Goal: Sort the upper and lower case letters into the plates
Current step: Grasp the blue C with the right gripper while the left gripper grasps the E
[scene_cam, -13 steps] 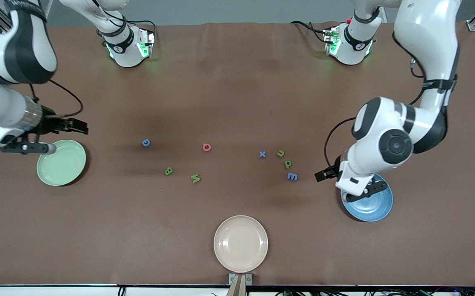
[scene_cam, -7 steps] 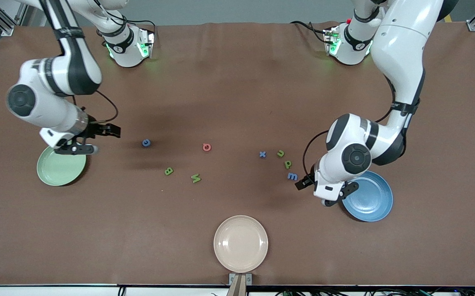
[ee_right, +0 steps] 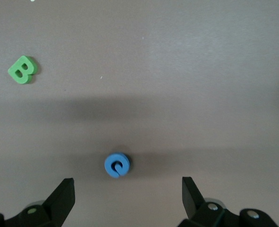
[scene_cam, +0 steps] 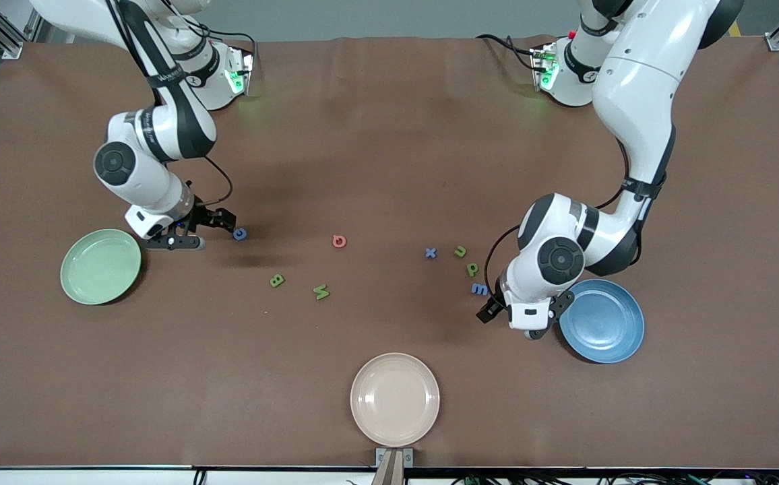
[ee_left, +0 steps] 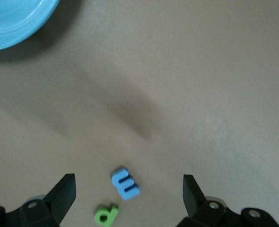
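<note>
Both my arms just swung in off the plates: right gripper [scene_cam: 209, 225] beside the blue c [scene_cam: 240, 234], left gripper [scene_cam: 507, 310] by the blue m [scene_cam: 479, 289], fingers spread, nothing sorted yet

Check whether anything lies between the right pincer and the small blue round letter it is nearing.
Nothing visible does. The right pincer, jaws open, has only bare brown table between its fingertips and the small blue round letter. The green letter B lies well aside.
</note>
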Robot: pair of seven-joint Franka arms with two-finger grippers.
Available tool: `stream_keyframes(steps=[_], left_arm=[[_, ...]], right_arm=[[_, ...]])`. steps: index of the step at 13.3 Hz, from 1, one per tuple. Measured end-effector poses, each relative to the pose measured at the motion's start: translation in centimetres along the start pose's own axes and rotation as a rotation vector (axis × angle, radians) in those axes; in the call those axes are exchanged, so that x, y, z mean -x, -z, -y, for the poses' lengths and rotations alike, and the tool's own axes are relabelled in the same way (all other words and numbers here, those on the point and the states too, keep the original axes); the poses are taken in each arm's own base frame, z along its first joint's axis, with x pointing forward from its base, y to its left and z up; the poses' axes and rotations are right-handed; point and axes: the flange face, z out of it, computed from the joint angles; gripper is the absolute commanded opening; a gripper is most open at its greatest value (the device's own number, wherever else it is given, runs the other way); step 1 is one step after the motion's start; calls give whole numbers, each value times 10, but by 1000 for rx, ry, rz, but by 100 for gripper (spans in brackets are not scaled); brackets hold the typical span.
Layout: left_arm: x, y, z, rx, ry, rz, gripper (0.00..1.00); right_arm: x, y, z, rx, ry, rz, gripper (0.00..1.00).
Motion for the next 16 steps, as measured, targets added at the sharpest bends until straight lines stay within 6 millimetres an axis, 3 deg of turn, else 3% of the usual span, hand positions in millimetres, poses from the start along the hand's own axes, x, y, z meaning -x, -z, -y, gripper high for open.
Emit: stream_keyframes(steps=[3, 5, 9, 13, 15, 16], left_arm=[[5, -22, -1, -10, 104, -14, 100], [19, -34, -1, -31, 156, -10, 99], [40, -51, 4, -68, 241, -6, 88], [45, -63, 10, -57, 261, -9, 65], [45, -65, 10, -44, 260, -10, 41], [45, -63, 8, -32, 260, -11, 23]], right_arm=[[4, -38, 2, -6, -8, -11, 97], [8, -55, 9, -5, -14, 3, 89], [15, -67, 22, 1, -21, 25, 68], [16, -68, 22, 3, -25, 30, 64], [16, -68, 22, 3, -26, 31, 63], [16, -68, 21, 3, -26, 32, 62]])
